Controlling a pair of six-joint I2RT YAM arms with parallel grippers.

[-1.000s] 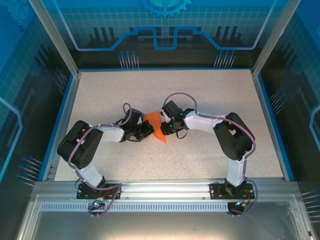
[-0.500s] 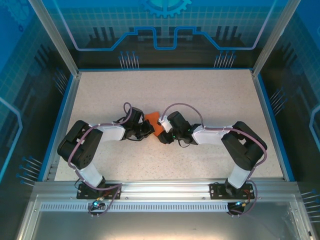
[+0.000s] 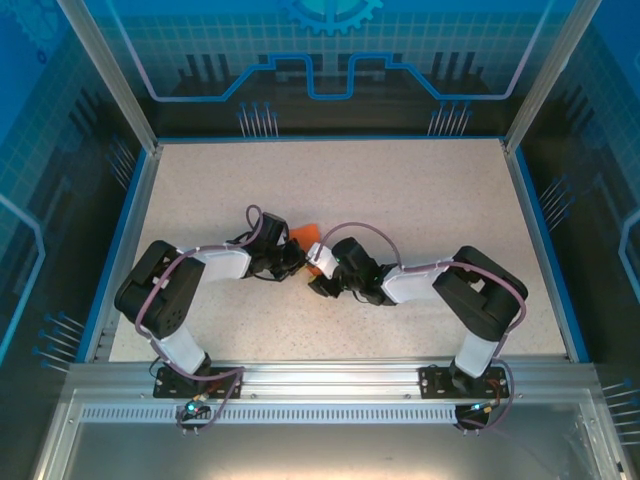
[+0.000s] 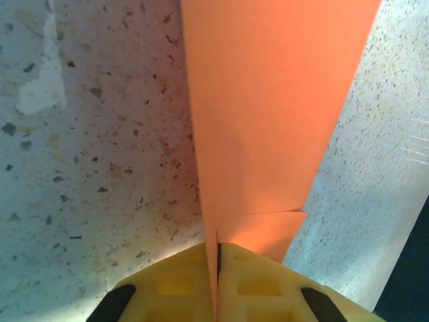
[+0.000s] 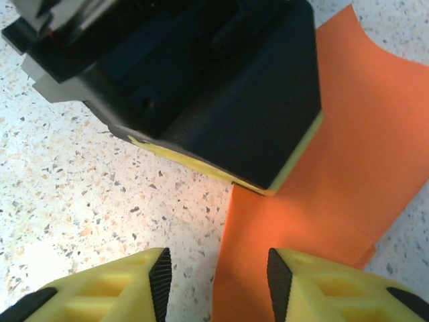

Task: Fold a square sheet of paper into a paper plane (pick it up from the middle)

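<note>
Orange paper (image 4: 268, 121), folded long and narrow with a crease down its length, lies on the speckled tabletop (image 3: 420, 200) near the middle of the work area, between the two arms as we see them from above. We find the left gripper (image 4: 218, 253) clamped partway along one long edge of the paper. Its yellow fingers (image 4: 177, 285) are pressed together, with the paper's edge standing upright in the seam between them. The paper runs away from the wrist camera, widening toward the top of that view. A small folded flap (image 4: 268, 231) shows just ahead of the fingertips.

The right gripper (image 5: 216, 272) faces the left one from the opposite side, its jaws parted with a clear gap. Through its wrist camera we see a corner of the paper reaching into that gap, low against the table. The finger (image 5: 322, 288) at the right of that view hangs over the paper, the other over bare tabletop. We cannot tell whether either pad touches the paper. The left gripper, black with a yellow edge, sits just beyond, over the paper's edge. From overhead the two wrists almost meet, and a sliver of orange shows beside them.
</note>
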